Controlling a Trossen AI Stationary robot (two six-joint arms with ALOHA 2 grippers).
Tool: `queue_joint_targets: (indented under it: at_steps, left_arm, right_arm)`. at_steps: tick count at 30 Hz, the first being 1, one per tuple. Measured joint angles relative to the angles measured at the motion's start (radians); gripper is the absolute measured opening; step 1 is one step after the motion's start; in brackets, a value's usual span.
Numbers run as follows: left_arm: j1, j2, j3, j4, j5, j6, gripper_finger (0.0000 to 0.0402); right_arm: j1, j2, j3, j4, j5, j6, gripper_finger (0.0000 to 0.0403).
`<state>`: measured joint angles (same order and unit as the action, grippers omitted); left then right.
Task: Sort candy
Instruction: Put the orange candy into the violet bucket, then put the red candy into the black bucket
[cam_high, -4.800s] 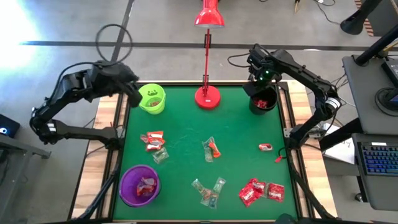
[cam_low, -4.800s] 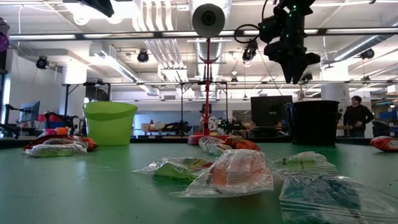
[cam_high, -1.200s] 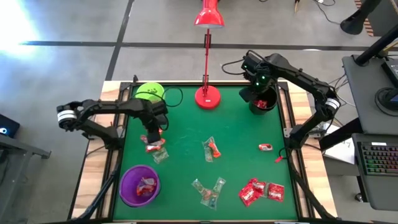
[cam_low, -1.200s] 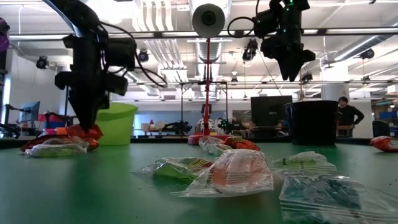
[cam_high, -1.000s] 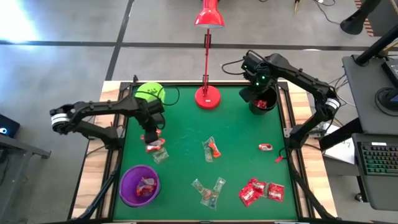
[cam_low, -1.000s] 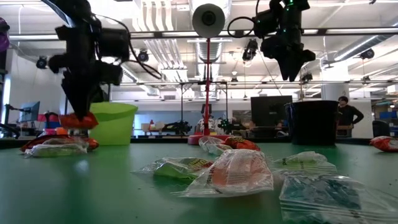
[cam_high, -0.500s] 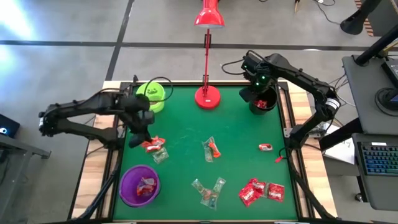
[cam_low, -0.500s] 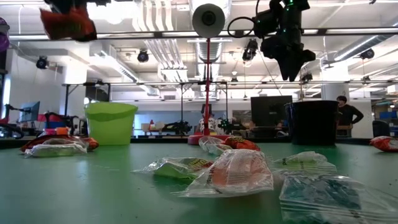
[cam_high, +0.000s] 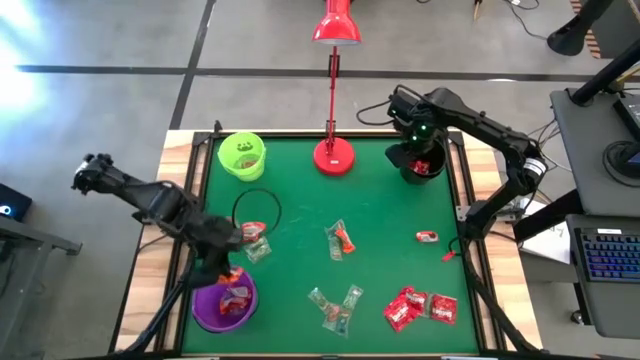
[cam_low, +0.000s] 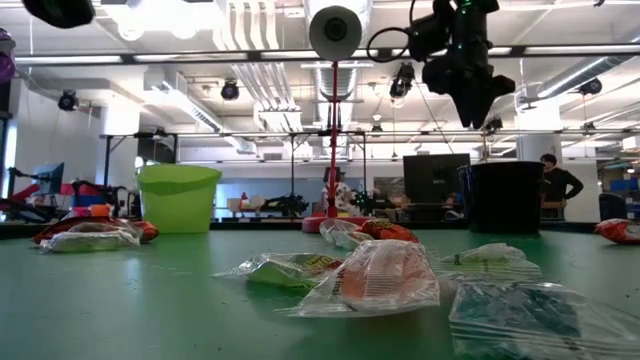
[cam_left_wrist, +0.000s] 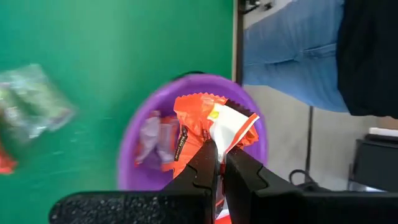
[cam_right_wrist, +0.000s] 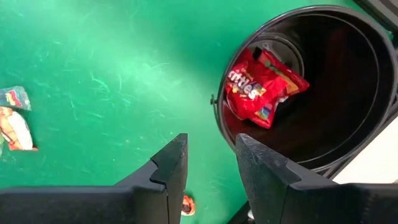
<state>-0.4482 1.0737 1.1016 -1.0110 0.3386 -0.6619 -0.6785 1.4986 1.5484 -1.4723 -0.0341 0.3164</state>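
- An orange-and-white candy packet (cam_left_wrist: 211, 124) was pinched between the pressed-together fingers of the left gripper (cam_left_wrist: 219, 163), held directly over the purple cup (cam_left_wrist: 256, 134).
- In the high view the left gripper (cam_high: 222, 268) sat at about 8 o'clock on the green table (cam_high: 390, 210), at the upper rim of the purple cup (cam_high: 205, 310), which already held red-and-white candy (cam_high: 236, 296).
- More candy (cam_high: 256, 245) lay just beside that gripper, toward 9 o'clock.
- A clear-wrapped sweet with orange inside (cam_high: 340, 238) lay near the table's centre.
- Greenish clear wrappers (cam_high: 337, 305) lay at about 6 o'clock.
- A cluster of red packets (cam_high: 420, 307) lay at about 5 o'clock.
- One small red-and-white sweet (cam_high: 427, 236) sat alone at about 3 o'clock.
- A red candy bag (cam_right_wrist: 261, 84) lay inside the black cup (cam_right_wrist: 367, 137), which stood at about 1 o'clock.
- The right gripper (cam_right_wrist: 211, 158) hovered beside the black cup's rim, its two fingers spread apart with nothing between them.
- From the low view, the right gripper (cam_low: 470, 95) hung well above the black cup (cam_low: 505, 195).
- The lime-green cup (cam_high: 243, 157) stood at about 11 o'clock.
- The red desk lamp (cam_high: 334, 150) stood at 12 o'clock, its base on the table's far edge.
- A person (cam_low: 556, 185) stood in the room behind the black cup.
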Motion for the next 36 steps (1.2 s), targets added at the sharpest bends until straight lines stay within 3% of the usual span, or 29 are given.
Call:
queue_joint_targets:
  at_steps: [7,13,28,32,36]
  left_arm:
    - [-0.102,0.023,-0.041,0.103,0.0,-0.098,0.0]
    - [-0.13,0.049,-0.04,0.106,0.0,-0.107,0.0003]
    - [-0.129,0.071,-0.024,0.059,-0.008,-0.107,0.0089]
    - [-0.129,0.061,0.033,-0.016,-0.115,-0.101,0.0091]
    - [-0.129,0.06,0.118,-0.118,-0.289,-0.061,0.0091]
  right_arm:
    - [0.039,-0.001,0.0,-0.009,-0.01,0.016,0.013]
    - [0.067,-0.001,0.0,-0.013,-0.104,0.029,0.0132]
    - [0.245,-0.023,0.0,-0.014,-0.105,0.085,0.0157]
    - [0.317,-0.029,0.0,-0.015,-0.105,0.129,0.0157]
    - [0.387,-0.039,0.0,-0.025,-0.105,0.154,0.0158]
